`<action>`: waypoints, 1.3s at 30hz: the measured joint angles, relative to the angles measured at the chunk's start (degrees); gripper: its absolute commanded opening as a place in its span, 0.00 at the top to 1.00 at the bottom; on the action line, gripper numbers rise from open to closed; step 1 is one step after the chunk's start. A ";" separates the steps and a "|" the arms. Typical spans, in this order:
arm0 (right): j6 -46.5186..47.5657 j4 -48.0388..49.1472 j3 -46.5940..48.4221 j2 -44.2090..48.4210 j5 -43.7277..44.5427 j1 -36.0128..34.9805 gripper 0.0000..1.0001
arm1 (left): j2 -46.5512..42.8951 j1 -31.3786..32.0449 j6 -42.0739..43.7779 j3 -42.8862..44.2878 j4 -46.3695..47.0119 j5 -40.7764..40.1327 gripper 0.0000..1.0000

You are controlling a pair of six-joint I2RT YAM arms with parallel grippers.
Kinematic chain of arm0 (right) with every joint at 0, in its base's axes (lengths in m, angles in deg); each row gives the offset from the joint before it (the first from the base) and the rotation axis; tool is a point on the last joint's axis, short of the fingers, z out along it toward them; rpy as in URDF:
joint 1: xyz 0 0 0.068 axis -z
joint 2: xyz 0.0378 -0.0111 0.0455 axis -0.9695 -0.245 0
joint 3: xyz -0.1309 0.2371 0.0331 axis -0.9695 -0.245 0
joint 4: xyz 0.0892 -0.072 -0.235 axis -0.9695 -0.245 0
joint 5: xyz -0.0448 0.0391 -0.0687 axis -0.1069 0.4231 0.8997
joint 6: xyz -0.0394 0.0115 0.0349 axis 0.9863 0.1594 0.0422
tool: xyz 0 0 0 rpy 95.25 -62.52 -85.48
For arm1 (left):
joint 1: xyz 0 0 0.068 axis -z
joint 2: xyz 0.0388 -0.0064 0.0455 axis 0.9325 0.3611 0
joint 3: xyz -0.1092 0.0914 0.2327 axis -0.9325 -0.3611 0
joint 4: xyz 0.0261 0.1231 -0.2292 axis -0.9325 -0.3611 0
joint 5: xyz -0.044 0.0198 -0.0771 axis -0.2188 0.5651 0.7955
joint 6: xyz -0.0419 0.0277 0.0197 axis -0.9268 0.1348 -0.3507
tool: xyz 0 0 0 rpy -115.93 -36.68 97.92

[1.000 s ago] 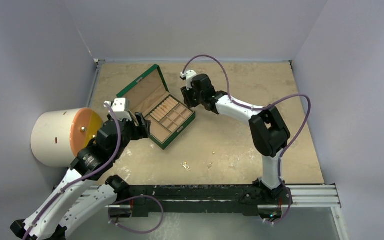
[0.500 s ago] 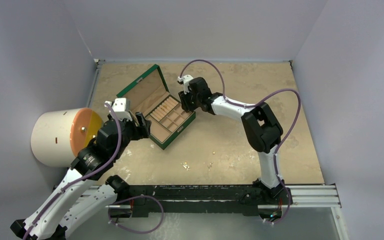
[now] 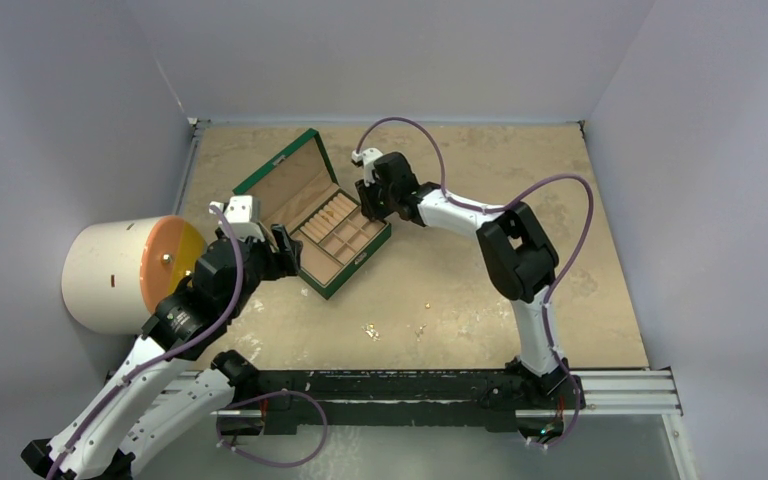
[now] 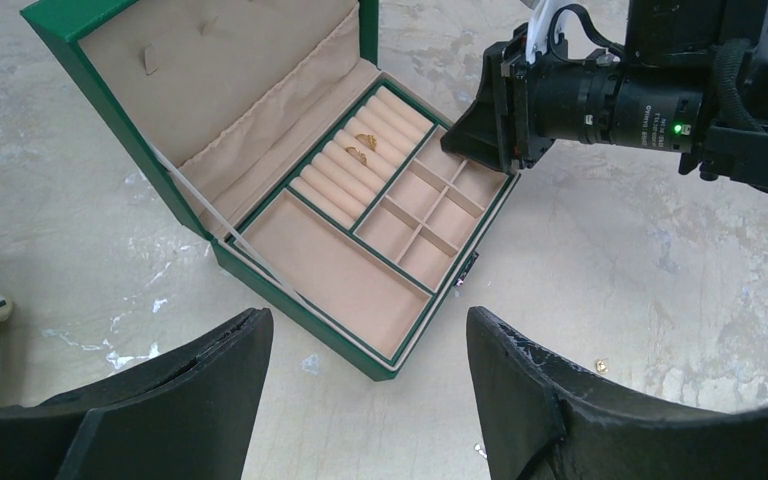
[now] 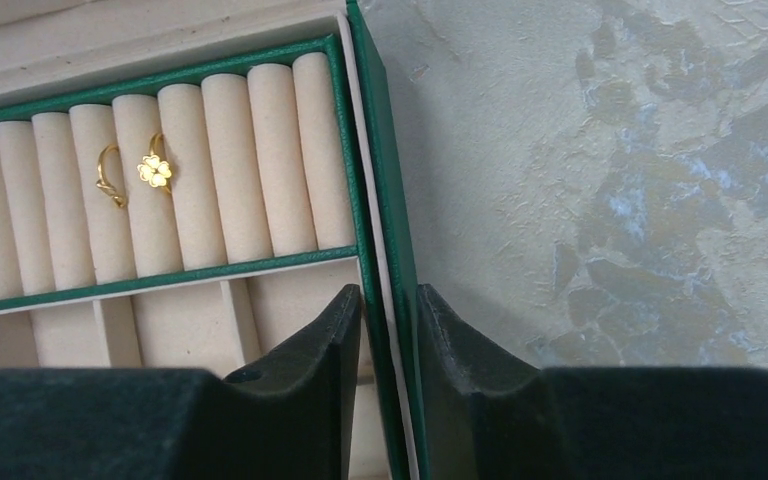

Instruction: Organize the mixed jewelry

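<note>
Right wrist view shows us the right gripper (image 5: 390,310) pinched on the green jewelry box (image 5: 372,150) side wall, one finger inside, one outside. We see two gold rings (image 5: 110,175) seated in the ring rolls (image 5: 225,160). Loose gold pieces (image 3: 371,330) lie on the table (image 3: 610,300), and the left gripper (image 4: 365,330) hangs spread and empty by the box's near corner.

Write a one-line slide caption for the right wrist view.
The right gripper straddles the side wall of the green box; two gold rings sit in its ring rolls.
</note>
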 measured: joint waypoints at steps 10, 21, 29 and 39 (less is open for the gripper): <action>0.22 -0.35 0.55 -0.74 0.22 0.00 0.99 | 0.02 -0.02 0.02 0.00 0.00 0.07 0.30; -1.33 0.98 -1.60 0.50 2.73 -0.04 1.00 | 0.07 -0.04 0.02 0.00 0.00 0.07 0.30; -6.84 2.54 -11.78 7.78 6.93 2.71 1.00 | 0.22 -0.04 0.02 0.00 0.00 0.04 0.30; -14.93 3.52 -28.17 21.00 18.93 7.78 1.00 | 2.27 -0.04 0.00 0.00 0.00 0.04 0.30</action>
